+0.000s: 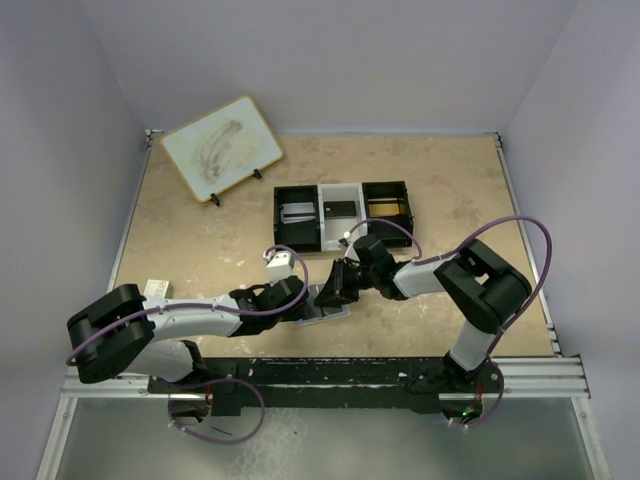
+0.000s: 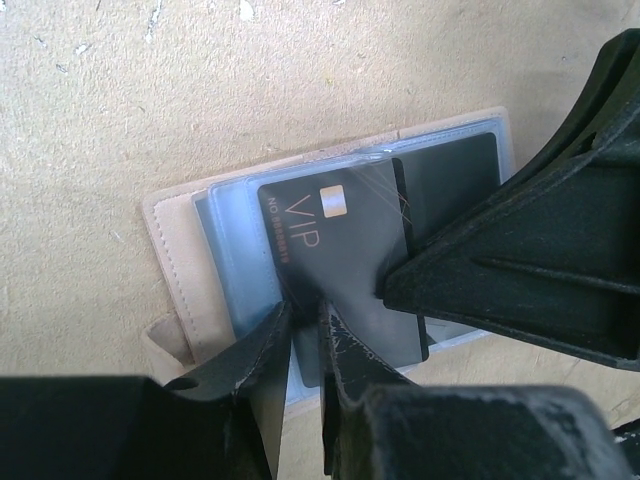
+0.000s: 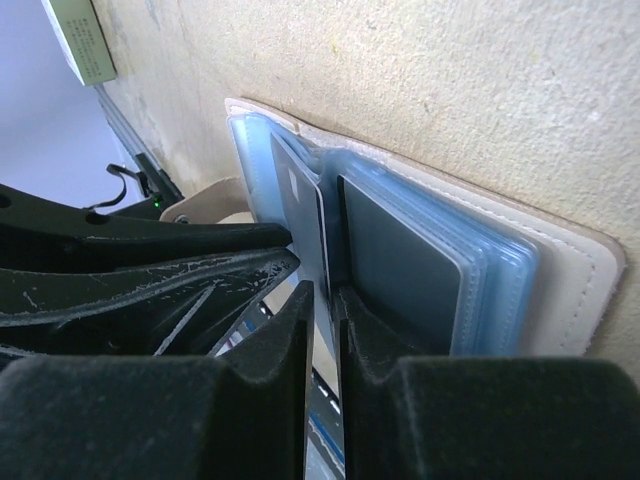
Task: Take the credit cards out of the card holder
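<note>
Your right fingers (image 3: 290,345) pinch the VIP card (image 2: 340,250) from the card holder (image 2: 175,260); nearly closed left fingers (image 2: 262,352) apparently steady it, grip unclear.

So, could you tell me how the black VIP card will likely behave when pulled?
The black VIP card looks thin and flat, so probably stiff and light. Its glossy face may slip in the right gripper. The card holder has floppy-looking sleeves that might drag along.
</note>
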{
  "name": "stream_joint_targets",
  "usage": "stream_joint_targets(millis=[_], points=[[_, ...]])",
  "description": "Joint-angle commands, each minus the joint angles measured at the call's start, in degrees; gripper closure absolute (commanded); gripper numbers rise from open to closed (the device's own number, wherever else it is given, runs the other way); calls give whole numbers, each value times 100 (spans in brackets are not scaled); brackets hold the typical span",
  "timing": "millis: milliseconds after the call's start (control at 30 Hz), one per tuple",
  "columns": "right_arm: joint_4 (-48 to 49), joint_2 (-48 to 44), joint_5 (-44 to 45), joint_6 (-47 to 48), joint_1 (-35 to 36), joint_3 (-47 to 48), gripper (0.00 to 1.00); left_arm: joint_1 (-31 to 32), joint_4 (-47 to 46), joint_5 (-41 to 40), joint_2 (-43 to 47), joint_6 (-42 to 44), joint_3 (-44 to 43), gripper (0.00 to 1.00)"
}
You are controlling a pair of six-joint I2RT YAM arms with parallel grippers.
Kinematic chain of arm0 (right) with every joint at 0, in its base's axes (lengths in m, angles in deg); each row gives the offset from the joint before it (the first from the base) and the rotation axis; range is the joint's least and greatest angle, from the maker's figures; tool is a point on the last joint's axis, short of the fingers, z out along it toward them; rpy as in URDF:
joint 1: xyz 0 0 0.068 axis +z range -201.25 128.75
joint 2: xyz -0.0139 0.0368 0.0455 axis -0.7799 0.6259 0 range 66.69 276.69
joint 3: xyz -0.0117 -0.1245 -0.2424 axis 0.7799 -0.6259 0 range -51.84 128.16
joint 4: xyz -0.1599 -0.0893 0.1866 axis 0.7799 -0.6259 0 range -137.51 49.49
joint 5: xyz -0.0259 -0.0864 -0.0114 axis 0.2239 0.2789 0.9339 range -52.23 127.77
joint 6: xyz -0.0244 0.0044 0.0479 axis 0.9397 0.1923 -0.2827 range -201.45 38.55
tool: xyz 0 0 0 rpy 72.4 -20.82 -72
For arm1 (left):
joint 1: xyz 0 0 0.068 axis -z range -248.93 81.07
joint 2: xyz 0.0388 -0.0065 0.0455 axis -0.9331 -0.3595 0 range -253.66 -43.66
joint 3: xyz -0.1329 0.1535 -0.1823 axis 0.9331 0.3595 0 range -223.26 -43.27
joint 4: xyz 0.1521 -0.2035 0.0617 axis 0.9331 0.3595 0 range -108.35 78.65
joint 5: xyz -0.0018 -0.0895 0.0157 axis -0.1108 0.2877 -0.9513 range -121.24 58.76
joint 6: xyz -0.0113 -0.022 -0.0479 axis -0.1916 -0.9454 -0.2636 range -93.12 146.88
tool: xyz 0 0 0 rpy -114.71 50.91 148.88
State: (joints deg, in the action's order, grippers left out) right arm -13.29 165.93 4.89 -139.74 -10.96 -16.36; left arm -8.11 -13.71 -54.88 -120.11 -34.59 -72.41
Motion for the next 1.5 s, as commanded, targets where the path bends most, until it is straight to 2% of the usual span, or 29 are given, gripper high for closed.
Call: stream_joint_targets(millis=[0,167,333,400,467,1000,1267,1467], points=[[276,-212,-290,-140,-73,-115,85,-19,697,-86,-213,32,71,85],[520,-217,-392,-265,-117,-226,93,-18,712,-77,-279,65,44,86],[560,-292,-411,-282,-161,-303,91,-18,737,-64,-363,44,15,86],[606,-294,-450,-267,-178,-309,97,-17,739,-62,-401,40,13,87],[609,-298,-476,-280,-188,-314,99,-19,749,-70,-416,42,14,87],[477,-414,-420,-257,-345,-467,100,-18,862,-123,-433,56,-30,88],[-352,-591,8,118,-355,-295,100,-17,877,-123,-435,65,-30,89],[-301,-579,-105,156,-386,-350,100,-17,879,-132,-443,65,-31,89]])
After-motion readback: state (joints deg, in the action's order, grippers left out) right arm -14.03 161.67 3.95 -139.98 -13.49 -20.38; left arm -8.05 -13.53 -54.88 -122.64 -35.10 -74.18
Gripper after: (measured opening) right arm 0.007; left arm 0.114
